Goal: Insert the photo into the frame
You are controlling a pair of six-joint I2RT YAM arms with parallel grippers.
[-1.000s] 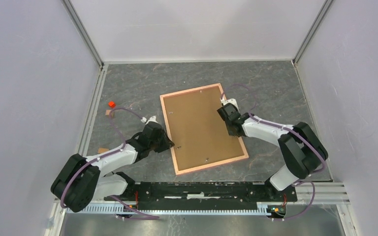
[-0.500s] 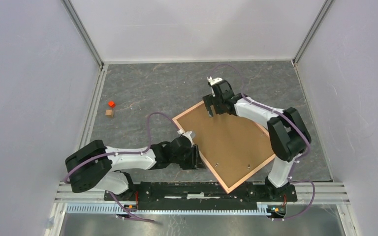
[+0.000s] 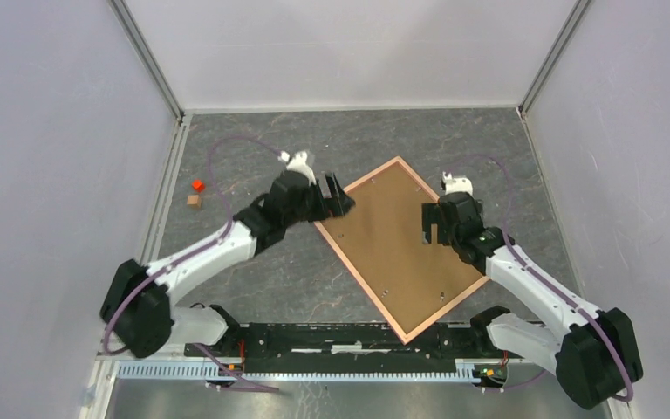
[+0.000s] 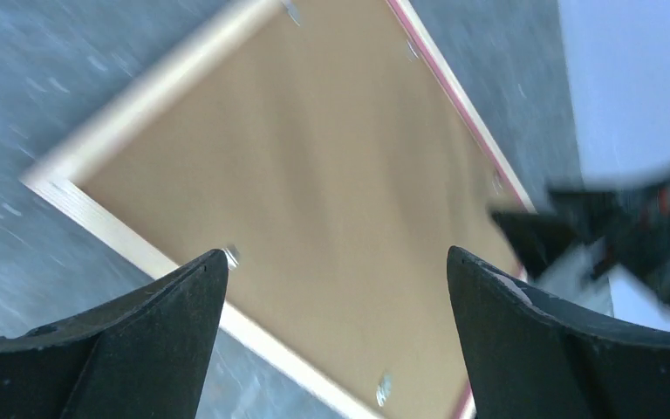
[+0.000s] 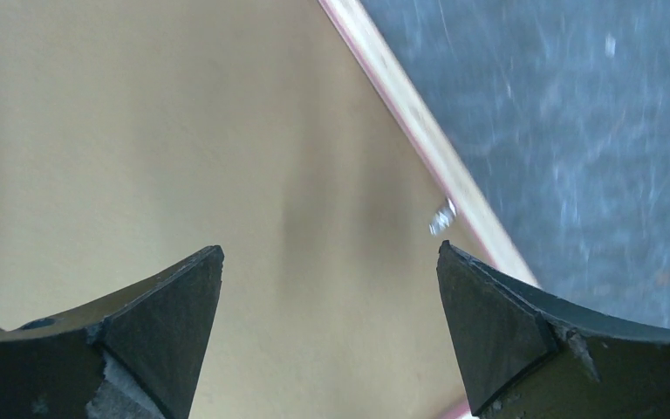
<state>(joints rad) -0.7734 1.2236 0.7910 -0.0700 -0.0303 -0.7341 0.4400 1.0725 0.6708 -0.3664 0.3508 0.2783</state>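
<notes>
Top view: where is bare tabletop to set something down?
Bare: the far strip between back wall and frame; the right side from frame to right wall; the near wedge between left arm and frame. Crowded: the middle, left gripper and right gripper at the frame; red cube and tan cube by the left wall.

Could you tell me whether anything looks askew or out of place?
The salmon-pink thin-railed frame lies skewed diagonally, brown backing board up, its near corner over the black base rail. No photo shows. A red cube and tan cube sit stray by the left wall.
</notes>
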